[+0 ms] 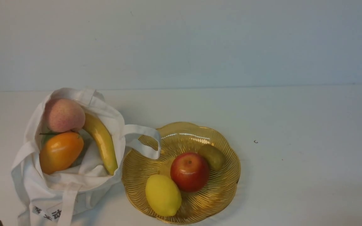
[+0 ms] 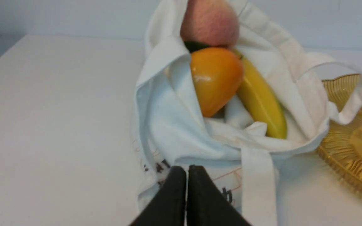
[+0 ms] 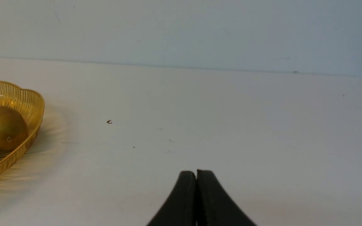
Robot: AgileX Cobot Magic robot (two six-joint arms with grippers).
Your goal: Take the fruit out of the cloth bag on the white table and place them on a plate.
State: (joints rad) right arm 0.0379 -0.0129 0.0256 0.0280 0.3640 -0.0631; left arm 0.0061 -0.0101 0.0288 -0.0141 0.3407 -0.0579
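Over by the tabletop's left edge, here's the cloth bag, mouth gaping, with the near-left corner of the table on its side! Just beyond the bag's near side, at the extreme bottom left of the front view, peeks the left gripper, its fingers pressed together, nothing between them. And inside the bag, the line-up: peach towards the far edge, orange fruit just nearer, banana slanting down beside them on the right, and something green tucked beneath the peach, too hidden to name. All of it lies ahead of that left gripper and well apart from it!

Moving right, one strap flops over the rim of the plate, which sits around the middle of the near edge. Aboard already: the yellow lemon nearest us, red apple at centre, brownish-green fruit beyond it to the right. So the unloading looks roughly half done, and we seem to be between picks!

Further right, the right gripper waits near the table's near edge, fingers together too, empty, well clear of the plate. The next move surely calls for the left: open up, reach over the bag's mouth, pinch one fruit, perhaps the orange one, and lift it without snagging cloth or that strap!
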